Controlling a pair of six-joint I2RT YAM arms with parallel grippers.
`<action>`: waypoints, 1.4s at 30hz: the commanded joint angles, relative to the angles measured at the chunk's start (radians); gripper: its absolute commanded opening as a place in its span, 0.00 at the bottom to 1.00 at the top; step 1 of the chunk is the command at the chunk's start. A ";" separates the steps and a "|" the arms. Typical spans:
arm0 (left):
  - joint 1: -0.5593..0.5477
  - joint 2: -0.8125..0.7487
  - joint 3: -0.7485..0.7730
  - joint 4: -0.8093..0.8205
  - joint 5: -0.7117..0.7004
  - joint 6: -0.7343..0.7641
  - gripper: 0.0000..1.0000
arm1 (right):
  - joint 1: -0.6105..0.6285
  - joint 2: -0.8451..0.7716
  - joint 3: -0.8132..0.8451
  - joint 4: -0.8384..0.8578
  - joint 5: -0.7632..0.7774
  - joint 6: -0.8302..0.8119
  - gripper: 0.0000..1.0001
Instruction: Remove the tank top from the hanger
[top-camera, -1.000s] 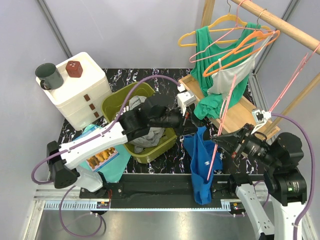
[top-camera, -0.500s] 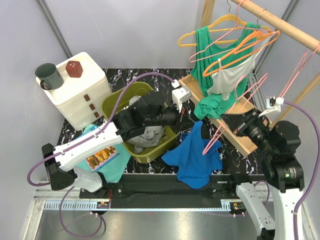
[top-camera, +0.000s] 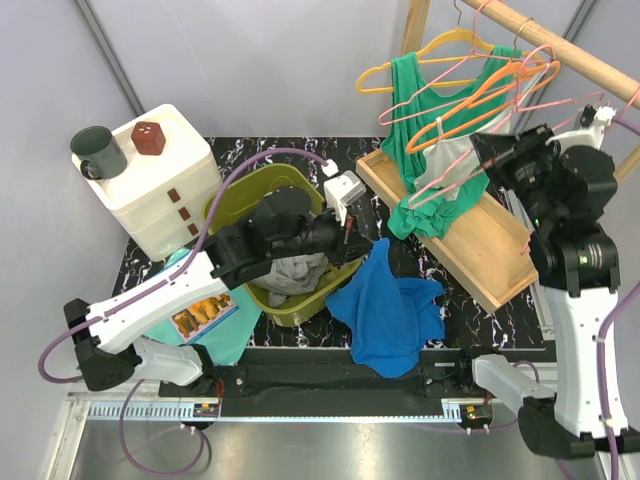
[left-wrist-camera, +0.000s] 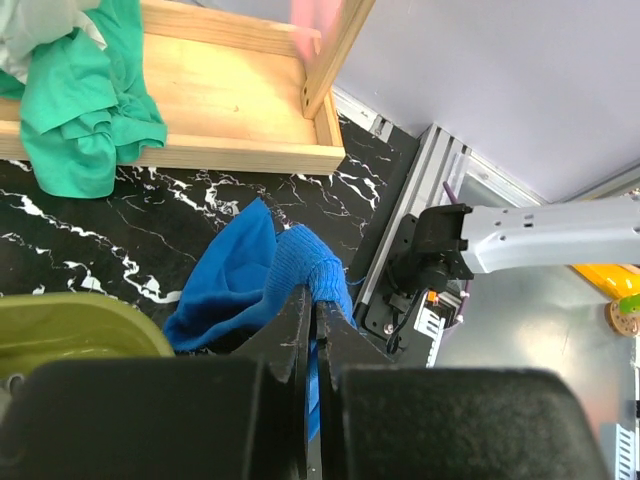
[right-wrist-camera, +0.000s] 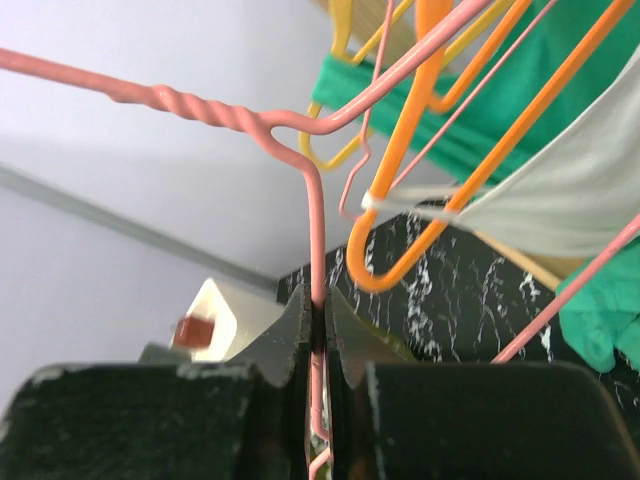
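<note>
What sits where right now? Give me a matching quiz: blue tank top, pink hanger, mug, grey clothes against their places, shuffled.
Things:
1. blue tank top
2. pink hanger
3. mug
4. grey clothes

Places:
A. in the olive bin
B. clamped in the right gripper
C. on top of the white drawers
D. pinched in the left gripper

Pairs: 1-D, 2-B, 3-C, 4-A

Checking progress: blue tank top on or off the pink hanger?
Off. The blue tank top hangs from the left gripper; the right gripper holds the bare pink hanger.
</note>
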 joint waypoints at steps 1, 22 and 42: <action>0.003 -0.086 -0.025 0.036 -0.042 -0.011 0.00 | 0.003 0.075 0.102 0.064 0.178 0.046 0.00; 0.003 -0.142 -0.029 -0.027 -0.076 0.002 0.00 | -0.134 0.276 0.239 0.063 0.298 0.217 0.00; 0.003 -0.121 0.011 -0.042 -0.113 0.035 0.00 | -0.161 0.095 -0.040 0.075 0.204 0.182 0.32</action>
